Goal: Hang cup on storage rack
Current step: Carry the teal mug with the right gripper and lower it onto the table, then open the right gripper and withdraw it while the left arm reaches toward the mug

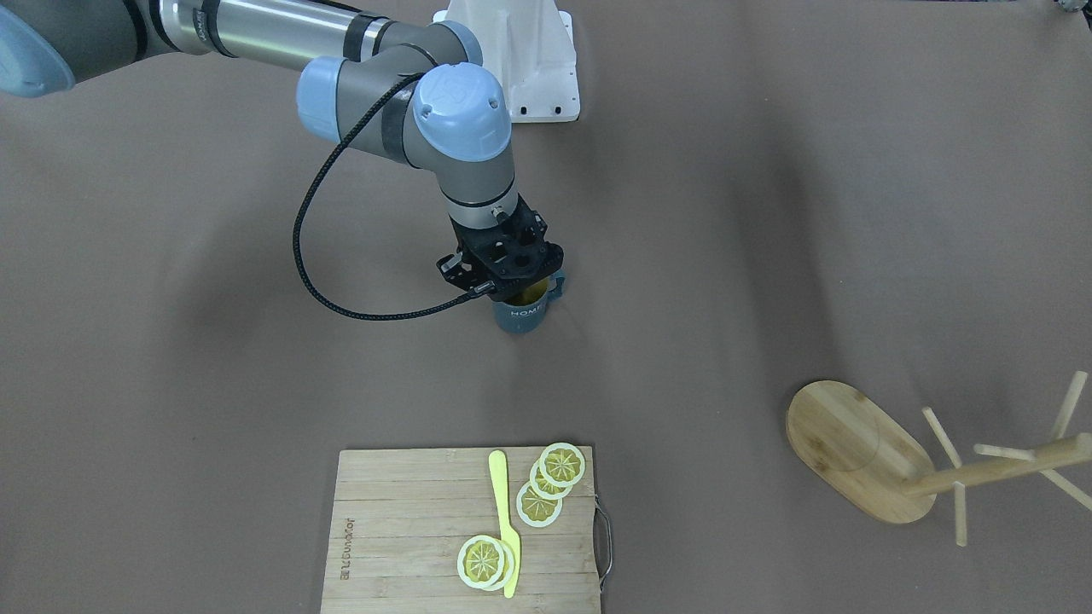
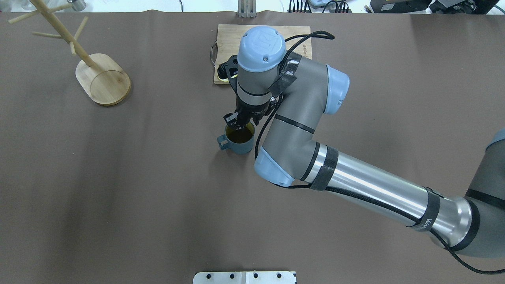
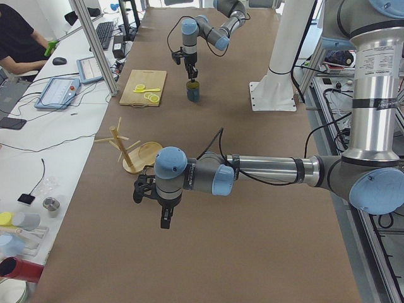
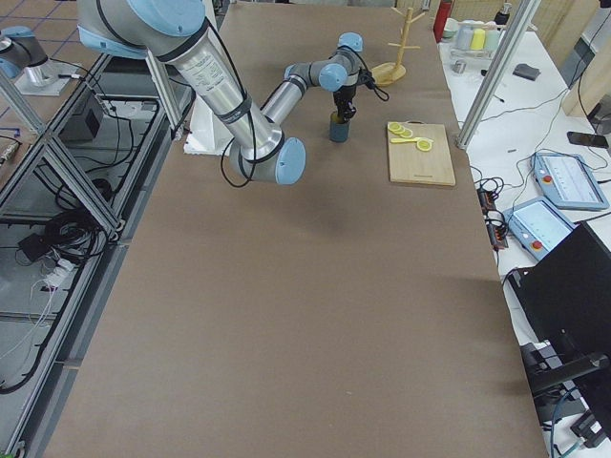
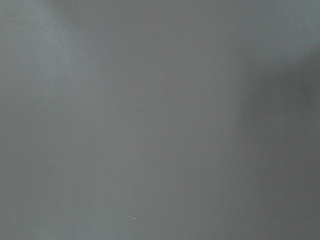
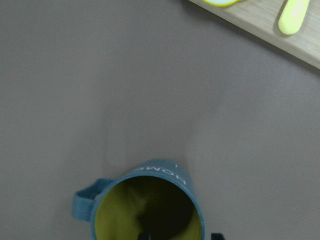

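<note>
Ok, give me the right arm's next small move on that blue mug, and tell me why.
Probably open the right gripper wider and move it away from the cup. The wrist view shows one fingertip inside it and one outside its wall, with gaps, so nothing seems gripped now. The cup stands upright on the table, far from the storage rack.

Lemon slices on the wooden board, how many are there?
5. Three lemon slices overlap at the board's corner nearest the cup; two overlap against the yellow utensil. More may hide underneath.
</note>
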